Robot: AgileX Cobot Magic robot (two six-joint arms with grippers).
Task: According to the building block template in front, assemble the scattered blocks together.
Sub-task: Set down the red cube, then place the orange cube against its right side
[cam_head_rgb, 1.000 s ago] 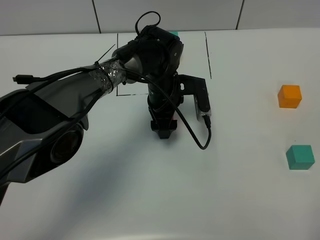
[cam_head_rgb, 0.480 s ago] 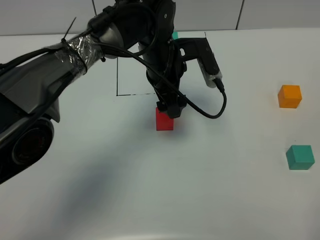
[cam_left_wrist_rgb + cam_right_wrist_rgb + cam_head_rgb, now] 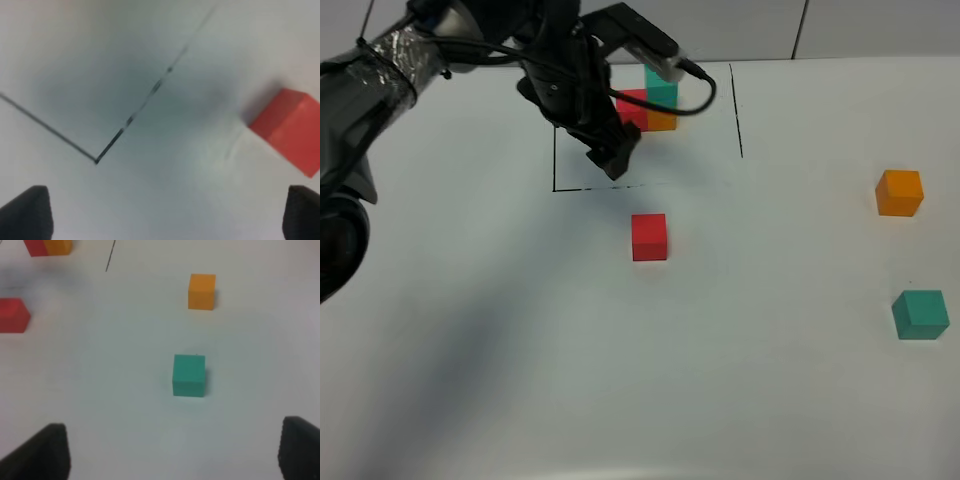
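Observation:
A loose red block (image 3: 649, 237) sits on the white table just in front of the black-outlined square (image 3: 557, 186). It also shows in the left wrist view (image 3: 290, 131). The template (image 3: 648, 102), a red, an orange and a teal block joined, stands at the back of that square. My left gripper (image 3: 613, 160) hovers over the square's front edge, up and left of the red block; its fingertips (image 3: 25, 212) are wide apart and empty. A loose orange block (image 3: 900, 192) and a loose teal block (image 3: 921, 314) lie far right. My right gripper (image 3: 172, 450) is open, with the teal block (image 3: 189, 375) ahead of it.
The left arm (image 3: 380, 70) and its cable (image 3: 690, 95) reach in from the far left over the square. The right wrist view also shows the orange block (image 3: 202, 291), the red block (image 3: 14, 315) and the template's edge (image 3: 47, 246). A tiled wall runs behind the table.
My left gripper let go of the red block on the table, then rose and moved back and left over the outlined square. The red block stays where it was set.

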